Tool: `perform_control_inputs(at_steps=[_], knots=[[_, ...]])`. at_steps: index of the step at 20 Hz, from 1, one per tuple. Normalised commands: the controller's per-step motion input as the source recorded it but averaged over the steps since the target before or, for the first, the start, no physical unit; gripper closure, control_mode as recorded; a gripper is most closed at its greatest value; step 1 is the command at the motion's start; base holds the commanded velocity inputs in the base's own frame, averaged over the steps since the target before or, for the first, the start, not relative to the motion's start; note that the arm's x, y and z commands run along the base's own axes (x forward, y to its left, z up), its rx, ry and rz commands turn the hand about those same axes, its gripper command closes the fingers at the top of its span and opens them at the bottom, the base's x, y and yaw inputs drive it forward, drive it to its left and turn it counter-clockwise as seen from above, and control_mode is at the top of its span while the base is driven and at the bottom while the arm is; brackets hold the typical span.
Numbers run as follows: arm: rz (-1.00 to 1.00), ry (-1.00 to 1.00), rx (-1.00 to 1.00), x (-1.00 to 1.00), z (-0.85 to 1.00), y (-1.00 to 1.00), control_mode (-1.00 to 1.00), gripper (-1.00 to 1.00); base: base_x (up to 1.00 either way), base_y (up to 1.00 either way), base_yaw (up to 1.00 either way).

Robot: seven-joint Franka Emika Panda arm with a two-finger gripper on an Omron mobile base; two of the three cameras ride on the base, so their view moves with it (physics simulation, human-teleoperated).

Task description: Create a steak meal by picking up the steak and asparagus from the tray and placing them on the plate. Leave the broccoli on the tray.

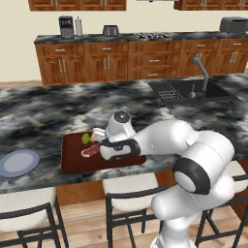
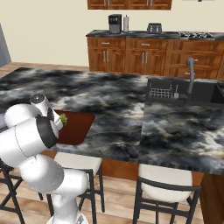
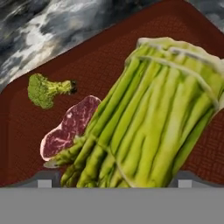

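In the hand view our gripper [image 3: 114, 178] straddles the asparagus [image 3: 153, 118], fingertips either side of the bundle; we cannot tell whether it is clenched; steak [image 3: 70, 127] and broccoli [image 3: 46, 89] lie beyond on the tray [image 3: 100, 61]; the plate [image 1: 18, 162] sits left of the tray on the counter [image 1: 72, 104].

On the dark marble counter [image 1: 72, 109] a reddish-brown tray [image 1: 72, 162] lay near the front edge, the white arm [image 1: 160, 140] reaching over its right half. The steak [image 1: 90, 151] lay beside the gripper, a green piece at its twelve o'clock. A pale plate [image 1: 18, 162] sat at the tray's nine o'clock.
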Motion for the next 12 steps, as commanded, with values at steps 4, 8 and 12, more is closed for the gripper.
perform_control_inputs(at_steps=[4, 8, 12], knots=[[0.13, 0.0, 0.18, -0.2, 1.0, 0.37, -1.0, 1.0, 0.0, 0.0, 0.0], [0.17, 0.01, 0.14, -0.08, 0.74, 0.63, -1.0, 1.0, 0.0, 0.0, 0.0], [0.2, 0.04, 0.05, 0.0, 0.27, 0.89, -1.0, 1.0, 0.0, 0.0, 0.0]])
